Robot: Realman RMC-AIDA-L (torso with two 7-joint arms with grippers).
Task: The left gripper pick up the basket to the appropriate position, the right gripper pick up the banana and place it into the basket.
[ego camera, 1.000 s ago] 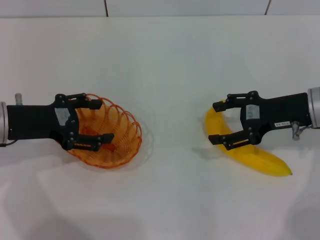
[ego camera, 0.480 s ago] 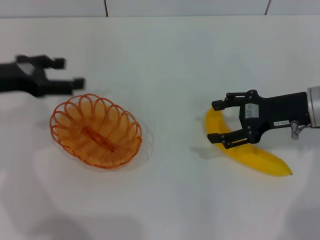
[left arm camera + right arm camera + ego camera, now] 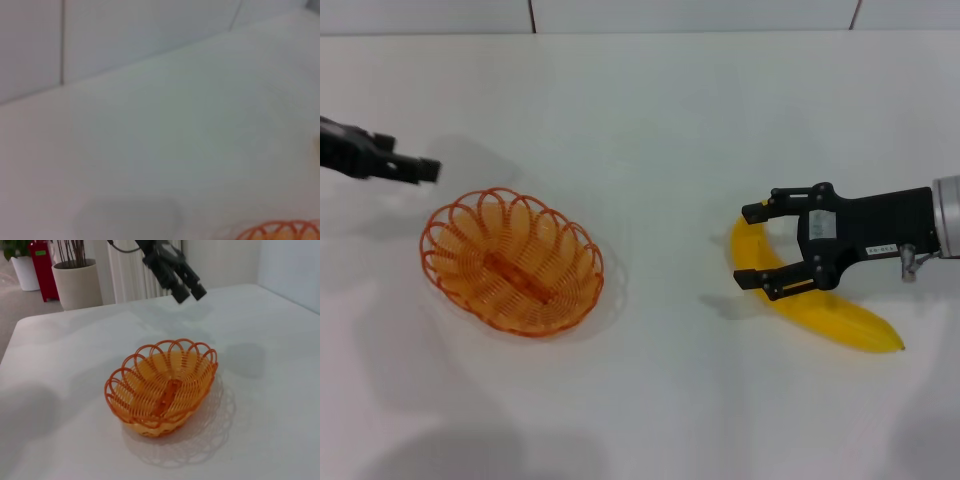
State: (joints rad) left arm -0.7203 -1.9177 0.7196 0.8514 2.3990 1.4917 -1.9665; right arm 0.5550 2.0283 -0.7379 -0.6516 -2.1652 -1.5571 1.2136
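White table (image 3: 650, 120): left claw (image 3: 405, 167) has withdrawn from basket (image 3: 510, 262).

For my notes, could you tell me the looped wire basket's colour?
Orange looped wire basket, clearest in the right wrist view.

Place: indoor lab or office-like room
Surface: plain white table (image 3: 660, 130)
Backdrop: white panelled wall (image 3: 125, 35)
Clues: potted plant in beige pot (image 3: 77, 282), red container (image 3: 42, 267), white curtain (image 3: 132, 275)
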